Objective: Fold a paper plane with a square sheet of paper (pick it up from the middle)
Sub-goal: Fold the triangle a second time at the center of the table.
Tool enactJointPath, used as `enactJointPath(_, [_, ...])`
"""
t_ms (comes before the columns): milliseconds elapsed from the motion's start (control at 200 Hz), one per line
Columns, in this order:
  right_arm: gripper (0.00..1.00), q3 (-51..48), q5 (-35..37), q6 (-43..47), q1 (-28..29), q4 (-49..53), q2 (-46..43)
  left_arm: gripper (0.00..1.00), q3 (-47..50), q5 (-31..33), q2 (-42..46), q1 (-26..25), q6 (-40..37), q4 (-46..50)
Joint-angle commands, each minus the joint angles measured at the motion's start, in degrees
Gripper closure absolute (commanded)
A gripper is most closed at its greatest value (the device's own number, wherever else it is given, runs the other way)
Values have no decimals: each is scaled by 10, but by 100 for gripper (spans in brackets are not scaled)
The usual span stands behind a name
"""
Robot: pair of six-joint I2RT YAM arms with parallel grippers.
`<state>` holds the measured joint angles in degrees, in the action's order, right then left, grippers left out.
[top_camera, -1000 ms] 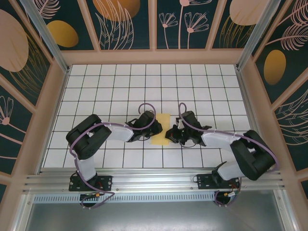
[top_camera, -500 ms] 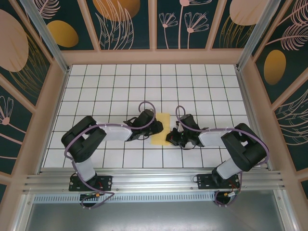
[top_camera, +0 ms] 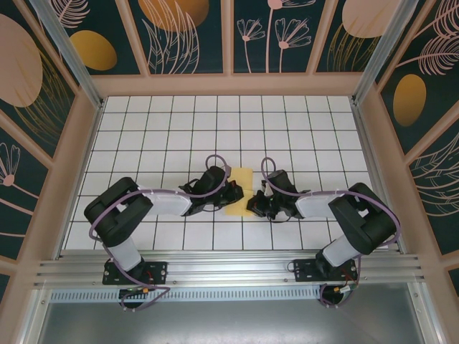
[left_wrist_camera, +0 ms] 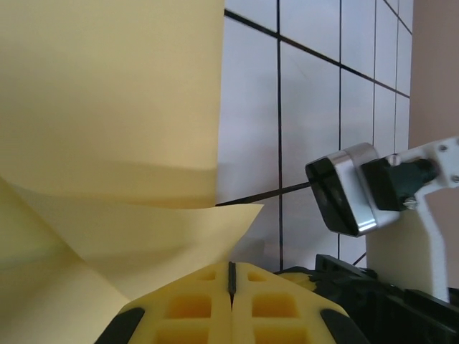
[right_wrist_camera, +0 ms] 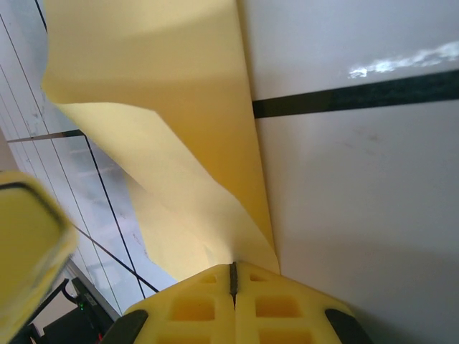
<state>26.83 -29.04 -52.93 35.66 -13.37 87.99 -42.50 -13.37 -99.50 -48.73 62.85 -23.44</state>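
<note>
Because the sheet of paper (top_camera: 240, 179) is thin, limp and easily creased, a light hold at its edges is advised, where it is pinched between the fully closed left claw (left_wrist_camera: 231, 269) and right claw (right_wrist_camera: 232, 266).

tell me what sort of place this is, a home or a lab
Probably a purpose-built robot test cell, not a home: a white grid-tiled floor boxed in by wood-framed dark teal panels painted with leaves, and two black-and-white robot arms bolted to an aluminium rail, working a thin pale yellow paper sheet.
</note>
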Motion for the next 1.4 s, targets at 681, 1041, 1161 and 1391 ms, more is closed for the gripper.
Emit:
enactJointPath(681, [100, -19, 64, 24, 13, 124, 33, 97, 10, 137, -61, -10, 8, 59])
enactJointPath(1041, [100, -17, 82, 33, 18, 148, 36, 95, 13, 163, -53, 13, -21, 47])
enactJointPath(1161, [100, -16, 82, 34, 18, 150, 39, 95, 21, 157, -51, 28, -25, 43])
enactJointPath(1391, [100, -15, 82, 35, 17, 153, 44, 95, 26, 152, -48, 55, -36, 51])
